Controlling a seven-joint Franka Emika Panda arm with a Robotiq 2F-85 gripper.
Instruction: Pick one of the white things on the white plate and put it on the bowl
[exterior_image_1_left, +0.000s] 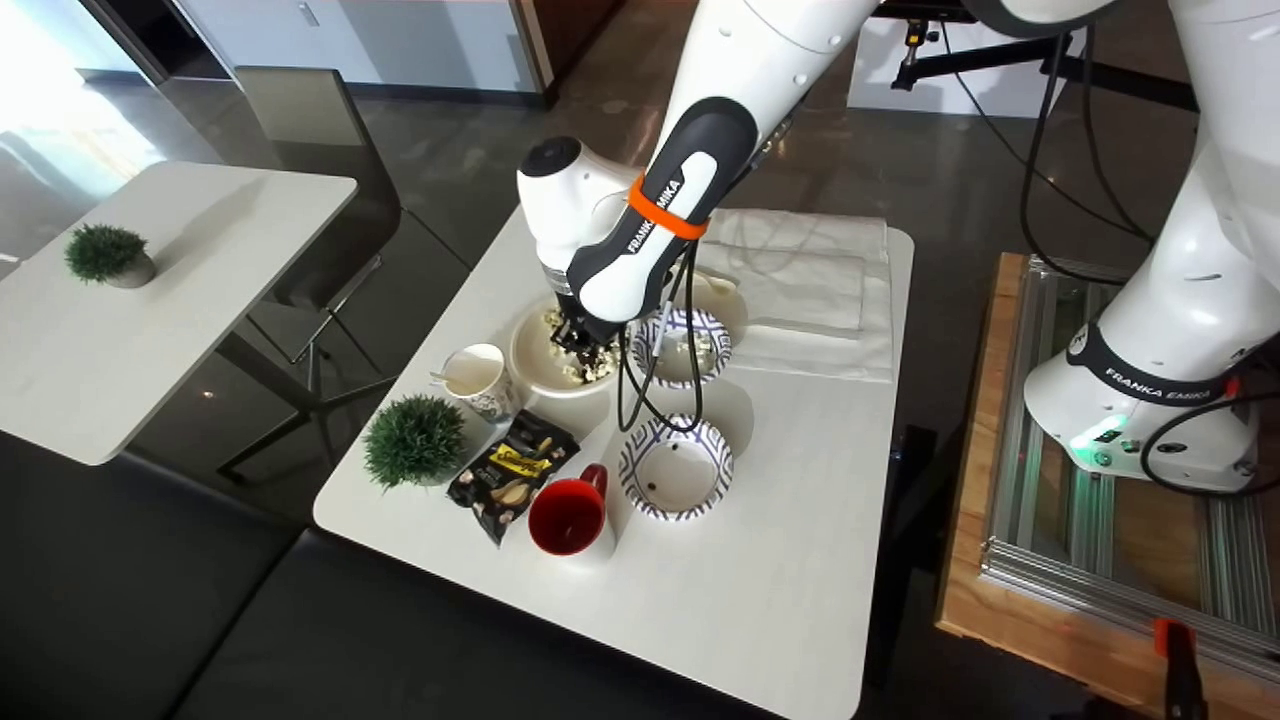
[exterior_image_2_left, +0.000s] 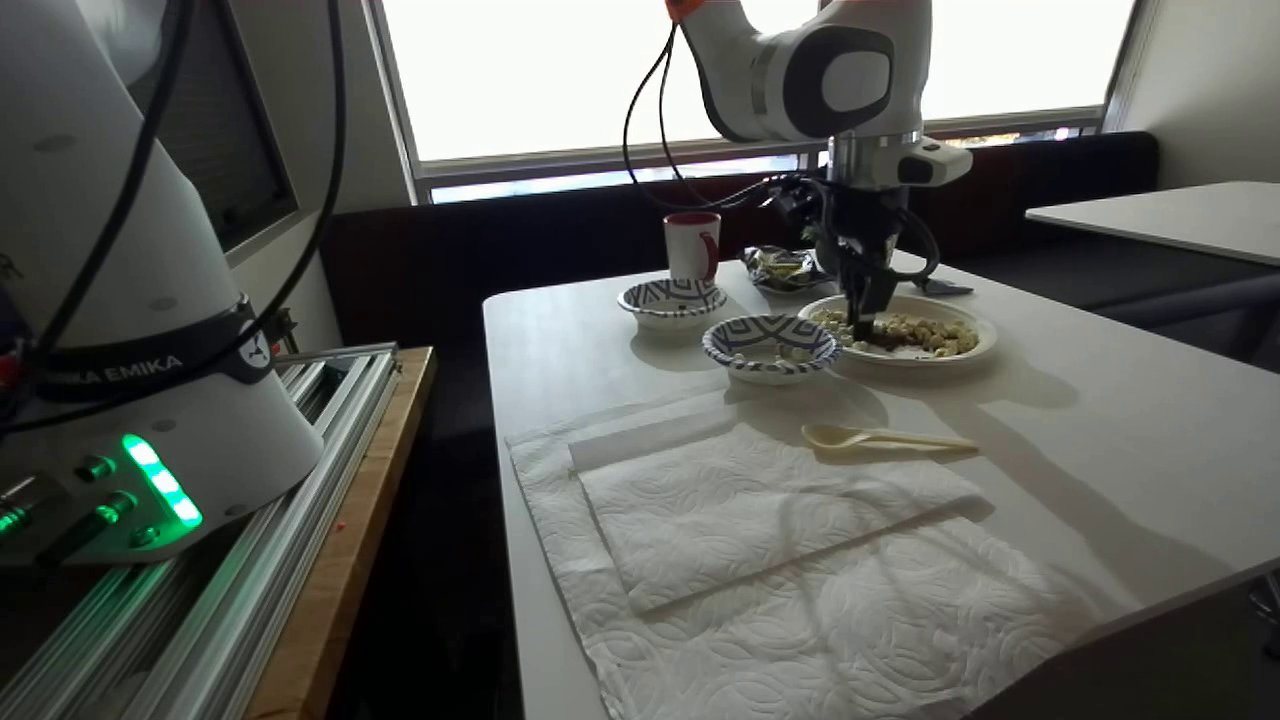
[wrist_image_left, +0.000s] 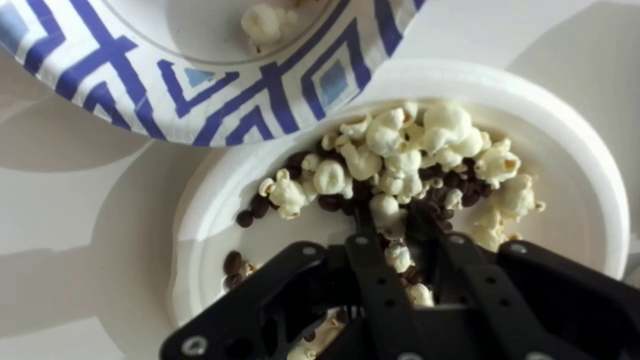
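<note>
The white plate shows in the wrist view (wrist_image_left: 595, 150) and in both exterior views (exterior_image_1_left: 522, 350) (exterior_image_2_left: 988, 340). It holds several white popcorn lumps mixed with dark brown pieces. My gripper (wrist_image_left: 386, 220) points down into the plate; it also shows in an exterior view (exterior_image_2_left: 864, 322). Its fingers are close together with one white thing (wrist_image_left: 384, 206) between the tips, seeming to touch both sides. More lumps lie beneath the fingers. A patterned bowl (wrist_image_left: 275, 102) with some white lumps stands beside the plate, also in both exterior views (exterior_image_1_left: 712, 355) (exterior_image_2_left: 770, 350).
Another patterned bowl (exterior_image_1_left: 672, 475) holds a few dark pieces. A red-and-white mug (exterior_image_1_left: 568, 518), a snack bag (exterior_image_1_left: 515, 470), a cup with a spoon (exterior_image_1_left: 480, 375) and a plant (exterior_image_1_left: 415, 438) stand nearby. A plastic spoon (exterior_image_2_left: 880, 439) and paper towels (exterior_image_2_left: 760, 500) lie on the table.
</note>
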